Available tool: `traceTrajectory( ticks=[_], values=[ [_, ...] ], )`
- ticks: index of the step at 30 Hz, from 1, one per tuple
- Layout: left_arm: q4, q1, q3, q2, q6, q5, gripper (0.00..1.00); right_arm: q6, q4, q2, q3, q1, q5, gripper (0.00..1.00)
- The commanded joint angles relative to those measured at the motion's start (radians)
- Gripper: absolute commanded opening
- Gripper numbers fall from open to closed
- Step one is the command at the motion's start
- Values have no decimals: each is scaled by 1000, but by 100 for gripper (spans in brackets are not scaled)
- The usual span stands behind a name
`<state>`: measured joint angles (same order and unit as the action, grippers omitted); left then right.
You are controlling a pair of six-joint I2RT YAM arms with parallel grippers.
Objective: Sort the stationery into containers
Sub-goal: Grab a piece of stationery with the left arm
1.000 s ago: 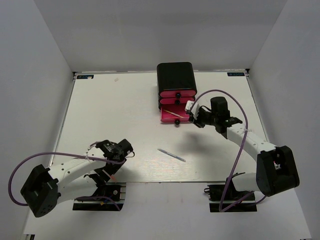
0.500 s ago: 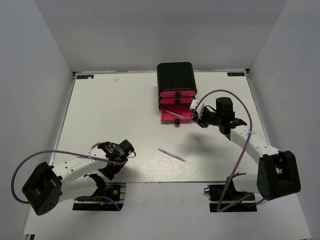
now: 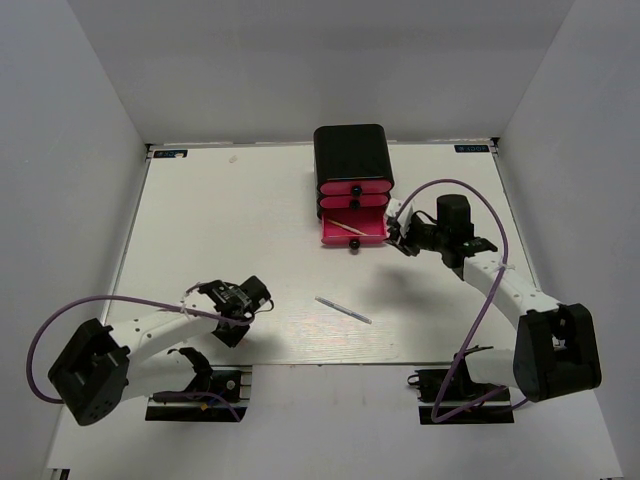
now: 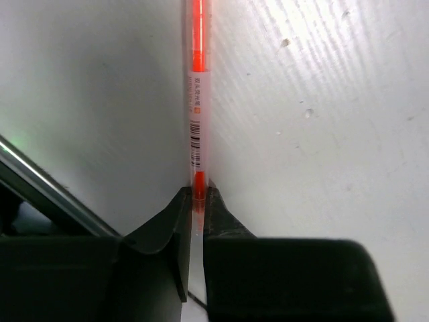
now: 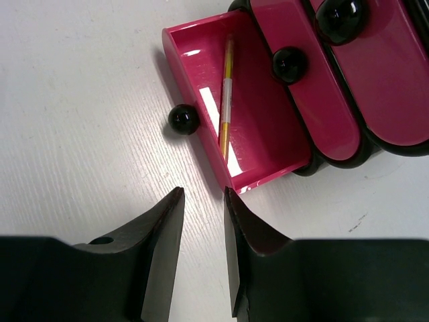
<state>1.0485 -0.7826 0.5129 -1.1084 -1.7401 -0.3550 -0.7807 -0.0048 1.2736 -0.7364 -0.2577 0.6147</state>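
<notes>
Left wrist view crops the orange pen (image 4: 197, 121).

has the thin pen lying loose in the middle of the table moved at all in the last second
No. The thin pen lies at the same spot and angle, no nearer the drawer box or the table edge.

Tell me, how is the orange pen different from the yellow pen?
The orange pen is pinched at one end by the left gripper, against the white table. The yellow pen lies loose in the open pink drawer, with nothing touching it. The orange pen shows orange-red colour and the yellow pen shows yellow. Both are thin and straight, with a pale middle.
</notes>
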Motion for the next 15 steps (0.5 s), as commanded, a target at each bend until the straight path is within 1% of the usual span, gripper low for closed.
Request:
traceTrajectory(
  ticks=[1, 2, 3, 5, 6, 7, 8, 9, 10, 11, 12, 13, 14, 15],
  values=[
    [-70, 5, -10, -44, -19, 8, 15, 15, -21, -31, -21, 9, 39, 36],
    [-70, 5, -10, -53, -9, 8, 9, 17, -24, -33, -24, 11, 39, 36],
    [-70, 5, -10, -53, 0, 8, 0, 17, -29, -36, -23, 11, 40, 36],
    [-120, 5, -10, -53, 31, 8, 0, 17, -50, -40, -21, 12, 46, 36],
    [-136, 5, 16, -62, 78, 8, 0, 14, -61, -39, -21, 11, 48, 42],
    [-152, 5, 35, -62, 115, -2, 0, 0, -76, -42, -30, 11, 78, 50],
    [-197, -6, 61, -77, 167, -13, 0, -9, -130, -39, -34, 12, 92, 59],
    [-211, -21, 137, -91, 229, -28, 0, -17, -145, -39, -38, 14, 105, 78],
    [-222, -21, 182, -134, 354, -41, 0, -31, -158, -39, -40, 11, 146, 90],
    [-237, -21, 228, -161, 428, -41, 0, -37, -185, -39, -38, 14, 160, 90],
    [-267, -21, 319, -188, 500, -41, 0, -43, -198, -37, -37, 12, 183, 90],
    [-290, -21, 361, -214, 636, -41, 0, -39, -199, -39, -28, 11, 189, 90],
    [-310, -30, 436, -263, 699, -41, 0, -32, -192, -39, -27, 11, 191, 90],
    [-374, -30, 467, -283, 765, -41, 0, -5, -187, -42, -20, 11, 183, 90]
  ],
)
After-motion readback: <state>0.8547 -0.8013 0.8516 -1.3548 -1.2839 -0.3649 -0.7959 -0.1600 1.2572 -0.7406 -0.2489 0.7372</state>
